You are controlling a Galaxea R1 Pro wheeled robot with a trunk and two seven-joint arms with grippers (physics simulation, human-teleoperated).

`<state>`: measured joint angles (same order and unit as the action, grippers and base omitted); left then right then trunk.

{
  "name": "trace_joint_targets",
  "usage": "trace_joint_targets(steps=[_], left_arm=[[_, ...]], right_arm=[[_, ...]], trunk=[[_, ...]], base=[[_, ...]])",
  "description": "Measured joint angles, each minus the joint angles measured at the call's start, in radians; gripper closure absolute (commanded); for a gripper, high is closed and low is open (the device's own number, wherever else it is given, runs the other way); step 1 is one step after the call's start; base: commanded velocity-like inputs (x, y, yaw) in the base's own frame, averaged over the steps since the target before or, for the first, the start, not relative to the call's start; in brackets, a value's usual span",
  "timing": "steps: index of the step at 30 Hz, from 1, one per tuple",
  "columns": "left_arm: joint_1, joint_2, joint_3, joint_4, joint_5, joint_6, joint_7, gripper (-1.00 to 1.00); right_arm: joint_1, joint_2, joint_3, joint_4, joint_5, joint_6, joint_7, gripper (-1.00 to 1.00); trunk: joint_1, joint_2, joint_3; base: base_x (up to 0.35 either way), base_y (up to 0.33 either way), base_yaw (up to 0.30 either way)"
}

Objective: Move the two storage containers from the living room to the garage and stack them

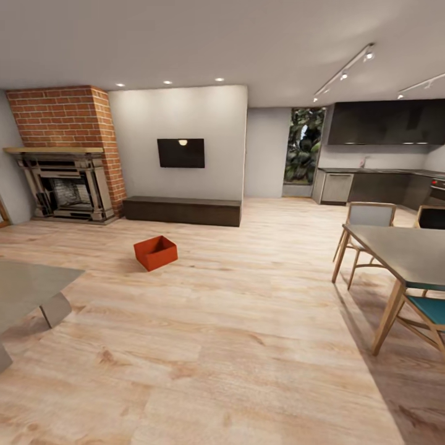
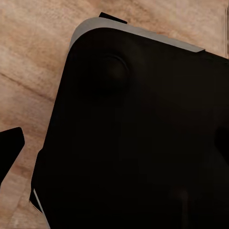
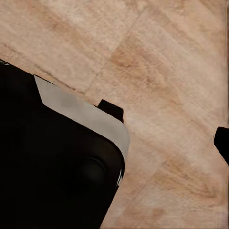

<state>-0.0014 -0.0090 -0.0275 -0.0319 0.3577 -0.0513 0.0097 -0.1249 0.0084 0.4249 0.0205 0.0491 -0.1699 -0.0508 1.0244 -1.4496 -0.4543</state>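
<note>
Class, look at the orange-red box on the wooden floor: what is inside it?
The storage container stands open-topped on the plank floor; the visible inner walls look bare. Its near wall hides part of the bottom.

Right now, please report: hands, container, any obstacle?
Hands: state not readable from the wrist views. One orange-red container on wood floor, ahead left, before the dark low cabinet. Dining table at right, off the path.

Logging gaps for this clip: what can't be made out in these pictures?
- Container, head view: interior too small to tell whether it holds anything.
- Left wrist view: a black body hides most of the floor.
- Table, head view: cut off by the right edge.
- Gripper states: cannot tell.
</note>
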Motion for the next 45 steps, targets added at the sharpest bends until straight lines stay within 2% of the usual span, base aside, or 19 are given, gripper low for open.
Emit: trace_joint_targets(steps=[3, 6, 10, 12, 24, 45], left_arm=[[0.0, 0.0, 0.0, 0.0, 0.0, 0.0, 0.0, -1.0], [0.0, 0.0, 0.0, 0.0, 0.0, 0.0, 0.0, -1.0], [0.0, 0.001, 0.0, 0.0, 0.0, 0.0, 0.0, -1.0], [0.0, 0.001, 0.0, 0.0, 0.0, 0.0, 0.0, -1.0], [0.0, 0.002, 0.001, 0.0, 0.0, 0.0, 0.0, -1.0], [0.0, 0.001, 0.001, 0.0, 0.0, 0.0, 0.0, -1.0]], right_arm=[[0.0, -0.001, -0.003, 0.0, 0.0, -0.002, 0.0, -1.0], [0.0, -0.002, -0.026, 0.0, 0.0, -0.002, 0.002, -1.0], [0.0, 0.004, -0.126, -0.001, 0.005, 0.008, -0.004, -1.0], [0.0, 0.005, -0.135, -0.001, 0.005, 0.01, -0.005, -1.0], [0.0, 0.007, -0.146, -0.001, 0.004, 0.011, -0.005, -1.0], [0.0, 0.007, -0.144, -0.001, 0.004, 0.011, -0.007, -1.0]], trunk=[[0.0, 0.0, 0.0], [0.0, 0.0, 0.0], [0.0, 0.0, 0.0], [0.0, 0.0, 0.0], [0.0, 0.0, 0.0], [0.0, 0.0, 0.0]], base=[[0.325, 0.0, 0.0], [0.325, 0.0, 0.0], [0.325, 0.0, 0.0], [0.325, 0.0, 0.0], [0.325, 0.0, 0.034], [0.325, 0.0, 0.262]])
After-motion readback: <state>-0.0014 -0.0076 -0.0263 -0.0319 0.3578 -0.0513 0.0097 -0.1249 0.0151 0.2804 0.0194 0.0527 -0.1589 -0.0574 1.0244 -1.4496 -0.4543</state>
